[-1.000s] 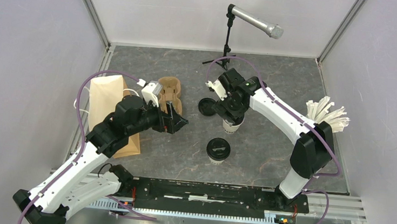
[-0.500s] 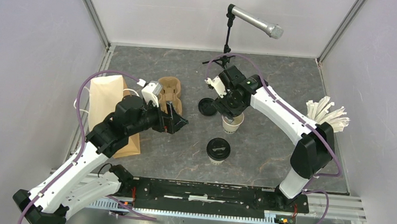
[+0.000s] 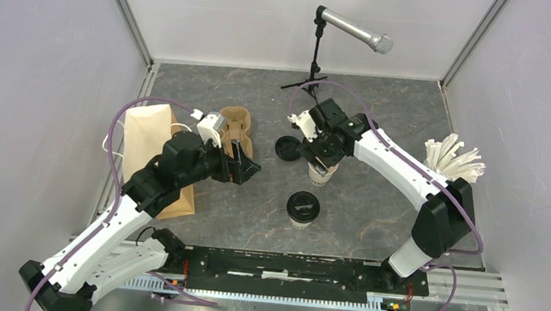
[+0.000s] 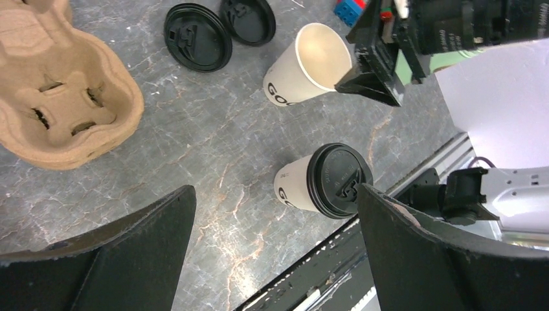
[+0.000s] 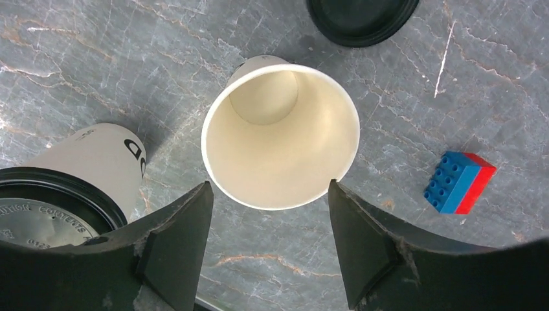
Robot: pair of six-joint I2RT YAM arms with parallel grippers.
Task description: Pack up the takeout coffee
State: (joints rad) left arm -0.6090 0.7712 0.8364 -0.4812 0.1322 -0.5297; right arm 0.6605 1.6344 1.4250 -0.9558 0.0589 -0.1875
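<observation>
Nothing is packed yet: the brown moulded-cardboard carrier (image 4: pixel 65 97) shows empty pockets. One lidded white paper cup (image 4: pixel 324 181) stands on the counter (image 4: pixel 213 129). The open white paper cup (image 5: pixel 278 139) lacks its lid, with loose black plastic lids (image 4: pixel 197 35) nearby. Right fingers (image 5: pixel 175 253) straddle its rim; grip cannot be determined. Left fingers (image 4: pixel 129 253) are spread wide, holding nothing

Free gap between carrier (image 3: pixel 238 122) and lidded cup (image 3: pixel 302 207)

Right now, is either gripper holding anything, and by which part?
Left gripper: nothing. Right gripper straddles the open cup at its rim; a hold cannot be told.
</observation>
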